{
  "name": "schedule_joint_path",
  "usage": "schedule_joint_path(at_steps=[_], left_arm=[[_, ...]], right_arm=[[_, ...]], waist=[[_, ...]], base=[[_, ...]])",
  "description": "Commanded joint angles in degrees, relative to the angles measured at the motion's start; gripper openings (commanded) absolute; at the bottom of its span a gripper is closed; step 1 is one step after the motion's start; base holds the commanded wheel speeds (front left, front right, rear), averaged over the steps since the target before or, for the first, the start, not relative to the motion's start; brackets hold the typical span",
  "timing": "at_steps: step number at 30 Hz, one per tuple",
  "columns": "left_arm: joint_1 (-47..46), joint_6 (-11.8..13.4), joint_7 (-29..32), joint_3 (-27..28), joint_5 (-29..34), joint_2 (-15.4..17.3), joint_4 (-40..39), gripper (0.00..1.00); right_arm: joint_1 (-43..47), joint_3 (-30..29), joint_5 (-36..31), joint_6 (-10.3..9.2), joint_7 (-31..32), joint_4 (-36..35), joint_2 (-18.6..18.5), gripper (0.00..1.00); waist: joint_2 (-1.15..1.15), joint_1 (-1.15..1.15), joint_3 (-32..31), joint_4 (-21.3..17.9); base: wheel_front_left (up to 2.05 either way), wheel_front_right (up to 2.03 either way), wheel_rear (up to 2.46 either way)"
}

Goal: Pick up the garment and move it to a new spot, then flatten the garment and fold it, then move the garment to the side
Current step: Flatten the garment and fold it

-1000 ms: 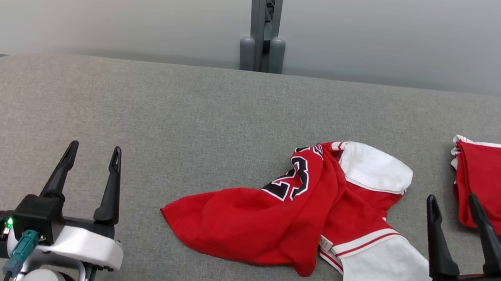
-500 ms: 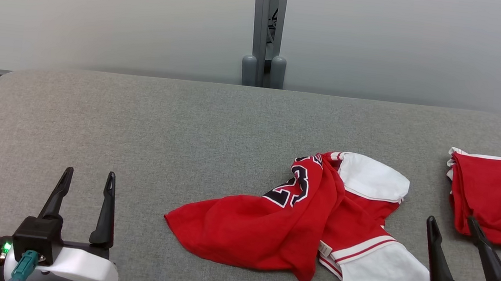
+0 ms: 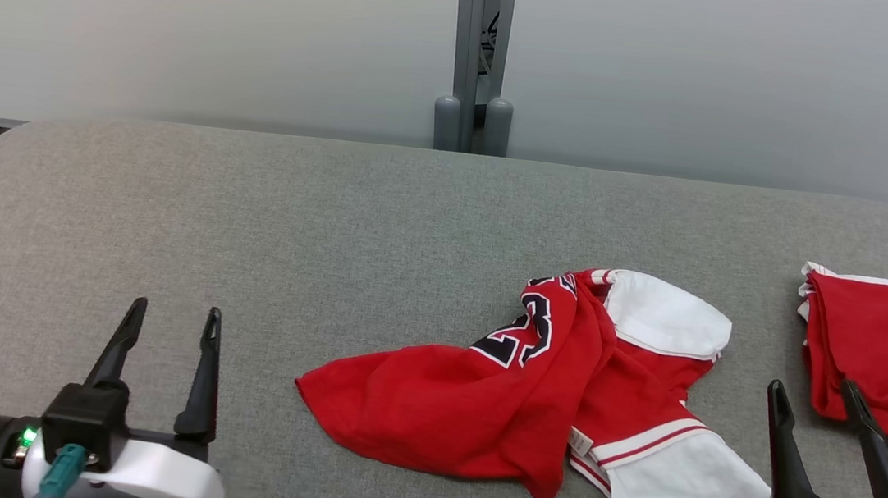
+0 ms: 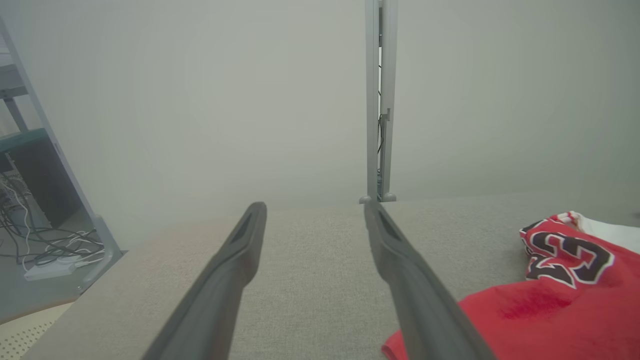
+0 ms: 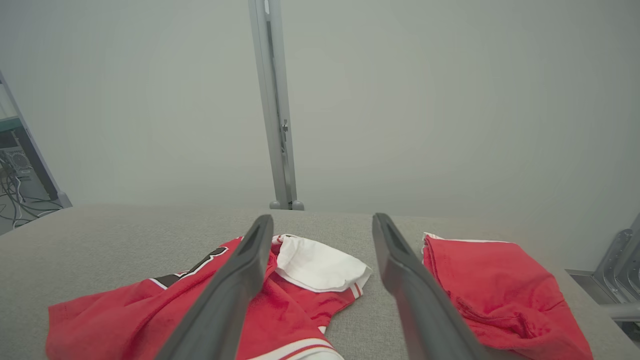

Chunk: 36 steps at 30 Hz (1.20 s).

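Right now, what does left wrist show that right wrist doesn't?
Left wrist: left gripper, open; the full black number print; a white power strip on the floor. Right wrist: right gripper, open; a second red garment, folded, at the right. Shared: crumpled red jersey, grey table, upright post.

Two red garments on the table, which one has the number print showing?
The crumpled jersey in the middle: white sleeves, black numerals. The folded garment at far right shows plain red with white trim.

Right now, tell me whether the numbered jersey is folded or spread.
Neither: the jersey lies crumpled, bunched over itself, number creased.
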Motion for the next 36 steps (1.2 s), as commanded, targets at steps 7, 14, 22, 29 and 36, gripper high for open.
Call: schedule_joint_path(at_steps=[7,14,22,29,36], left_arm=[[-3.1,-3.6,6.1,-7.1,0.2,-2.3,-2.0,1.0],[-6.4,-11.8,15.3,-18.7,-1.9,-7.1,0.6,1.0],[-10.8,-17.4,18.0,-25.2,-4.3,-11.7,8.1,1.0],[-16.3,-15.7,14.9,-23.6,-4.7,-13.0,16.7,1.0],[-19.3,-14.7,13.2,-22.6,-5.1,-13.3,21.6,0.0]], right_arm=[[-0.9,0.2,0.2,0.01,0.5,-0.8,-0.1,1.0],[-2.2,0.6,0.3,0.01,1.0,-0.6,-0.1,1.0],[-4.4,1.3,1.0,0.01,-0.2,-0.1,-0.1,1.0],[-6.2,1.9,1.4,0.01,-1.8,1.0,0.0,1.0],[-6.7,1.6,2.3,0.01,-3.3,2.2,0.0,1.0]], waist=[[0.0,0.0,1.4,-0.3],[0.0,0.0,3.7,-2.6],[0.0,0.0,7.8,-7.0],[0.0,0.0,11.0,-11.0],[0.0,0.0,12.5,-11.7]], base=[[0.0,0.0,0.0],[0.0,0.0,0.0],[0.0,0.0,0.0],[0.0,0.0,0.0],[0.0,0.0,0.0]])
